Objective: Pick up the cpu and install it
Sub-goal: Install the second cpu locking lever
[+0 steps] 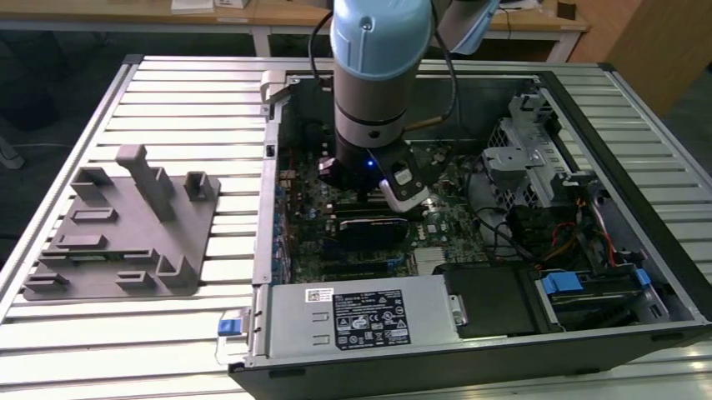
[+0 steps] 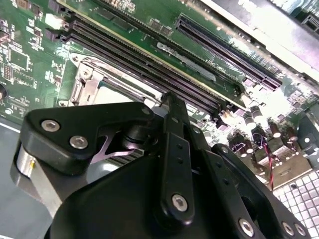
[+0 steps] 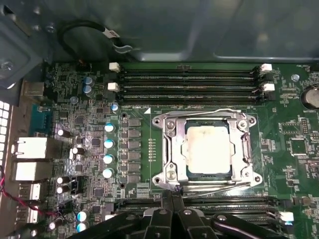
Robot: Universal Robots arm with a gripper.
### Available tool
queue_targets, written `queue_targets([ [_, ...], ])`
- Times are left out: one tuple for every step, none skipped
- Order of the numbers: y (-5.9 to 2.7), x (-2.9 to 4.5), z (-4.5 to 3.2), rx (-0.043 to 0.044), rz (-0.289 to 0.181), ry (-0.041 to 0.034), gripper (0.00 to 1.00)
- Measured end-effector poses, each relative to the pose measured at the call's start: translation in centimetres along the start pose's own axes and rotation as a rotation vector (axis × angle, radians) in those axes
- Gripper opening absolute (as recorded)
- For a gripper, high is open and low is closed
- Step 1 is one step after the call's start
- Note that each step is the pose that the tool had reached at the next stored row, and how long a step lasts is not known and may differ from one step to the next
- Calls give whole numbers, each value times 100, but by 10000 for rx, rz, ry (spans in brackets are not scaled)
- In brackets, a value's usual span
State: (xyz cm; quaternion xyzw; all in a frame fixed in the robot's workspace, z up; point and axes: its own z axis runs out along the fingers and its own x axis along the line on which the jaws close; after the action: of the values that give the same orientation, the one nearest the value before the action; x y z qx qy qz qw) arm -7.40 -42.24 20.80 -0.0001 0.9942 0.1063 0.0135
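The cpu [image 3: 208, 149] lies flat in the motherboard socket, its silver top smudged pale, with the metal socket frame [image 3: 167, 149] around it. A corner of the cpu [image 2: 113, 92] and the socket also shows in the second wrist view, just past my fingertips. My gripper [image 3: 172, 193] hovers beside the socket's edge, on the side of the nearer memory slots, fingers pressed together and holding nothing. In the second wrist view the gripper [image 2: 168, 97] ends in a narrow black tip above the board. In the exterior view the arm [image 1: 378, 83] reaches down into the open computer case.
A grey plastic fixture tray [image 1: 122, 225] stands on the slatted table at the exterior view's left. Inside the case [image 1: 556, 83] are memory slots [image 3: 189, 79], capacitors [image 3: 108, 144], a power supply [image 1: 356, 317], drive bays and cables [image 1: 545, 233].
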Motion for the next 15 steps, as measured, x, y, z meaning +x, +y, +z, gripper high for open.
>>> queue_targets([
  [-2,9,5,-1,0,1,11],
  [-3,17,12,-2,1,1,11],
  [-4,23,17,-2,0,2,11],
  [-5,27,22,-1,0,2,11],
  [-6,28,26,-2,0,2,11],
  [-7,28,30,-2,-1,2,11],
  [-8,28,33,-2,-1,2,11],
  [-9,29,36,-3,6,1,11],
  [-9,29,40,-4,15,-1,11],
  [-10,29,43,-5,23,-3,11],
  [-11,29,46,-6,31,-5,11],
  [-11,29,50,-7,38,-7,11],
  [-11,29,54,-7,45,-8,11],
  [-10,29,58,-6,51,-9,11],
  [-10,30,62,-5,56,-10,11],
])
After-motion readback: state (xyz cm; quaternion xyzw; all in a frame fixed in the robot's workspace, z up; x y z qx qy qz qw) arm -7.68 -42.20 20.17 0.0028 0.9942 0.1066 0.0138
